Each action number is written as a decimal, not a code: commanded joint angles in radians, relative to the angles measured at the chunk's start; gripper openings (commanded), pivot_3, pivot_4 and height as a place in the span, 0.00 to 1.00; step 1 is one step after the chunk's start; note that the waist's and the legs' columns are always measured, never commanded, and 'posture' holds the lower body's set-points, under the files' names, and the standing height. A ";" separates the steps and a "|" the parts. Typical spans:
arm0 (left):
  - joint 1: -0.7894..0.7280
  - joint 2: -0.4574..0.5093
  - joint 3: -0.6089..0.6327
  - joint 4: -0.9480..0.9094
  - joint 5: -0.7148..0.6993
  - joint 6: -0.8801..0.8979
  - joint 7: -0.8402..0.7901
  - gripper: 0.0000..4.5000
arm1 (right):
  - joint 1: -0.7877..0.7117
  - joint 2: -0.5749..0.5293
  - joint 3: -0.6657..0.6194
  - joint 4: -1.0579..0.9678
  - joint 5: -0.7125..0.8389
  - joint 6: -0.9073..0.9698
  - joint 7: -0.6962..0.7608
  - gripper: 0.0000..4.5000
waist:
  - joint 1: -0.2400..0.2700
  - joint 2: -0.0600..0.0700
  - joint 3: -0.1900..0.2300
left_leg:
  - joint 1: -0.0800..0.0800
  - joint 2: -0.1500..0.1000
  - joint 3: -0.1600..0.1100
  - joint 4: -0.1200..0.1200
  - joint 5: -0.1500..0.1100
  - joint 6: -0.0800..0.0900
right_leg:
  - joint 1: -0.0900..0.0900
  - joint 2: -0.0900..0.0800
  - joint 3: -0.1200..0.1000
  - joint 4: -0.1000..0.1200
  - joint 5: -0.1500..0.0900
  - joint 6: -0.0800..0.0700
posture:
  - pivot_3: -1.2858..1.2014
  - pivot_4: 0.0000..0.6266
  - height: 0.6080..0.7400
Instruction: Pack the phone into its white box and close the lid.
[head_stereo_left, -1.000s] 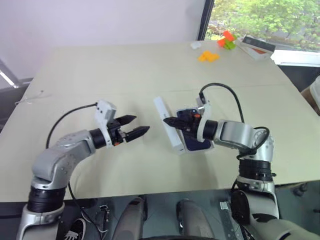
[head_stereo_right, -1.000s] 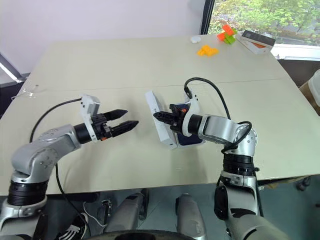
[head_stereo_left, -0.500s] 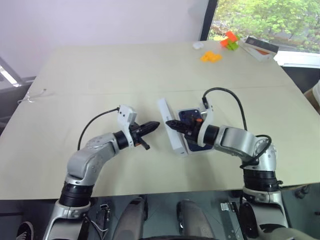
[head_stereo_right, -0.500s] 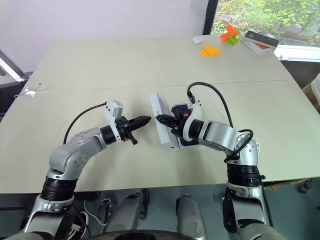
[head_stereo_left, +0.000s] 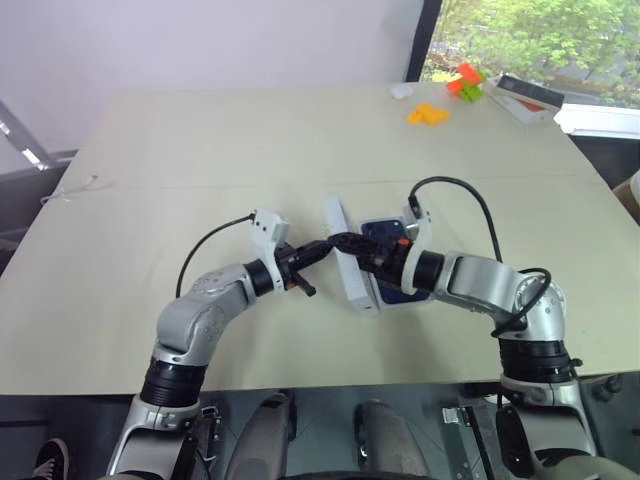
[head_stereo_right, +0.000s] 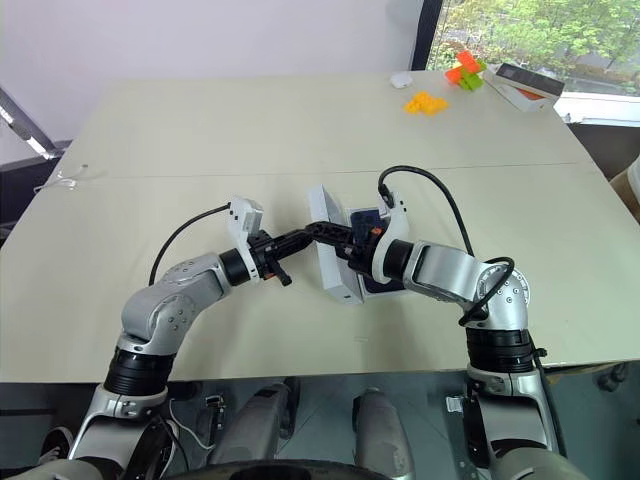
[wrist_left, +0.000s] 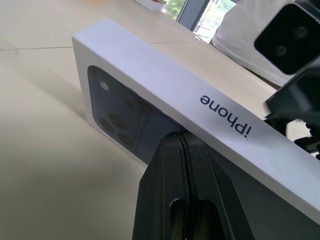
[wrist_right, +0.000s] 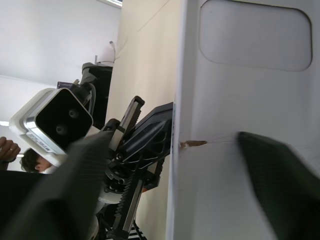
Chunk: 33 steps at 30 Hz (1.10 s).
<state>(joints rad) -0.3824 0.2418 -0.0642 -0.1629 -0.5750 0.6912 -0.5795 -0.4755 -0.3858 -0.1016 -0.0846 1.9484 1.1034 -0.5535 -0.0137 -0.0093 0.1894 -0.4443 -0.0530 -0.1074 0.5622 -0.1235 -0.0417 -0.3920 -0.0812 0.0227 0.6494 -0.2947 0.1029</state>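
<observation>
Since a second ago, left hand has slid across toward the middle of the frame and pinched its two black fingers together; now its tips sit against the printed face of the white cardboard lid with the dark blue phone picture, clenched with nothing between them. Right hand hasn't really gone anywhere, but its fingers were pinched a moment back and now stand spread, one on each side of the lid's upper edge, so it's released rather than gripping.

That lid stands tilted up on its long edge in the centre of the beige surface, its plain white inside facing the right arm. Just to the right of it, under the right wrist, the slim dark blue phone lies flat in the shallow white cardboard box, mostly covered by the arm.

Way off in the upper right of the frame there are some orange and green blocks and an orange-and-white box near the window.
</observation>
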 joint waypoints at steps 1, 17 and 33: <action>-0.026 -0.013 -0.007 -0.022 -0.002 -0.005 -0.002 0.00 | -0.038 -0.057 0.018 -0.022 0.024 -0.002 0.019 0.98 | 0.001 0.000 0.000 | 0.000 0.000 0.000 0.000 0.000 0.000 | 0.000 0.000 0.000 0.000 0.000 0.000 | 0.52 0.24 1.00; -0.044 -0.057 -0.031 0.018 0.012 -0.005 -0.006 0.00 | -0.194 -0.443 0.109 0.035 -0.572 0.046 0.752 0.98 | 0.005 0.000 0.001 | -0.002 -0.001 0.003 0.000 0.000 0.000 | 0.000 -0.001 -0.001 -0.003 0.000 0.000 | 0.52 0.24 1.00; -0.161 -0.180 -0.103 0.244 0.106 -0.113 -0.040 0.00 | -0.134 -0.706 0.253 0.040 -1.261 -0.356 1.639 0.98 | 0.003 -0.001 0.001 | -0.002 -0.002 0.003 -0.001 -0.001 0.000 | 0.000 -0.001 -0.003 -0.004 0.001 0.005 | 0.52 0.24 1.00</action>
<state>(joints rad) -0.5205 0.0762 -0.1646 0.0810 -0.4765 0.6039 -0.6113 -0.5978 -1.0938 0.1794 -0.0143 0.7056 0.7683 1.0541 -0.0104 -0.0105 0.1906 -0.4468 -0.0548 -0.1046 0.5621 -0.1246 -0.0416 -0.3923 -0.0823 0.0193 0.6457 -0.2940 0.1082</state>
